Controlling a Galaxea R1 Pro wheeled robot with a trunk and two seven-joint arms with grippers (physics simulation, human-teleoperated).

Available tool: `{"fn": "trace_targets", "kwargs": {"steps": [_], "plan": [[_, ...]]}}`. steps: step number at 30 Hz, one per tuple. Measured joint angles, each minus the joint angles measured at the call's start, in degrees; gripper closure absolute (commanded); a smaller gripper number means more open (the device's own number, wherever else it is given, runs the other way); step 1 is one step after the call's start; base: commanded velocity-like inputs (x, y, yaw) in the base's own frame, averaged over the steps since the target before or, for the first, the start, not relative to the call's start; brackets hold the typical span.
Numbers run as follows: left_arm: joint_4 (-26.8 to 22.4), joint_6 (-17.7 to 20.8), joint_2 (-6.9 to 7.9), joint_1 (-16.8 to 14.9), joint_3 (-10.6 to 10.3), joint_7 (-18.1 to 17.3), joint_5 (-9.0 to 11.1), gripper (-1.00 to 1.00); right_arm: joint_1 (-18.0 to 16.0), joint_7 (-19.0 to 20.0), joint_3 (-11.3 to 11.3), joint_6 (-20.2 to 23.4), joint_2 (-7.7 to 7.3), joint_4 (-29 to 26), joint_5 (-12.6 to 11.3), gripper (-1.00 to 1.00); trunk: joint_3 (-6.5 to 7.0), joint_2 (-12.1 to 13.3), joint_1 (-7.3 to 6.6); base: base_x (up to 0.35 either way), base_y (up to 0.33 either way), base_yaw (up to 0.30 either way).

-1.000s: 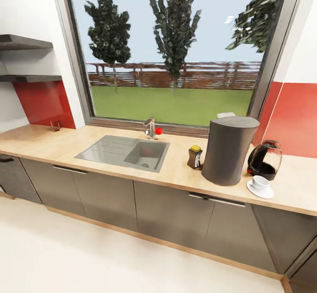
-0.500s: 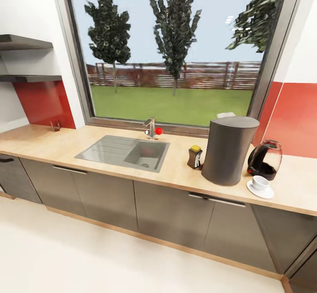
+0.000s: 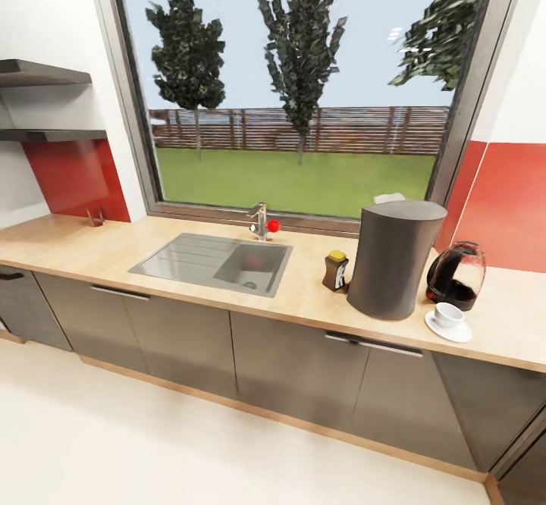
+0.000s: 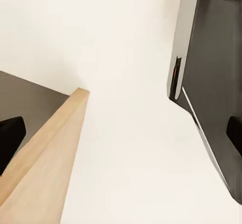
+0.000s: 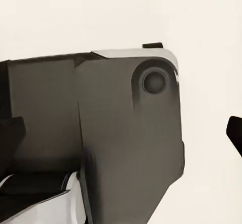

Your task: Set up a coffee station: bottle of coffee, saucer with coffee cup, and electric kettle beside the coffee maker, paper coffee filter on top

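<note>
1. From the head view, the coffee maker [image 3: 396,258] stands on the countertop [image 3: 152,243], the bottle of coffee [image 3: 336,271] just beside it, the electric kettle [image 3: 456,275] on its other side, and the coffee cup [image 3: 449,313] on the saucer [image 3: 447,328]. A pale edge tops the maker, likely the filter; I'd check that.
2. Left wrist view: the left gripper [image 4: 121,133] hangs spread, empty, over pale floor [image 4: 126,148].
3. Right wrist view: the right gripper [image 5: 126,133] is likewise spread, above the robot's dark base [image 5: 101,133].

Head cam faces countertop [image 3: 114,251], window, mid-range; both wrist cams aim down, floor close.
</note>
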Motion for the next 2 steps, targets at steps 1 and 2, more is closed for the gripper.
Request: {"fn": "trace_targets", "kwargs": {"steps": [1, 2], "plan": [[0.0, 0.0, -0.03, 0.0, 0.0, 0.0, 0.0, -1.0, 0.0, 0.0, 0.0, 0.0, 0.0, 0.0, 0.0, -1.0, 0.0, 0.0, 0.0, 0.0, 0.0, 0.0], [0.0, 0.0, -0.09, 0.0, 0.1, 0.0, 0.0, -1.0, 0.0, 0.0, 0.0, 0.0, 0.0, 0.0, 0.0, -1.0, 0.0, 0.0, 0.0, 0.0, 0.0, 0.0]]}}
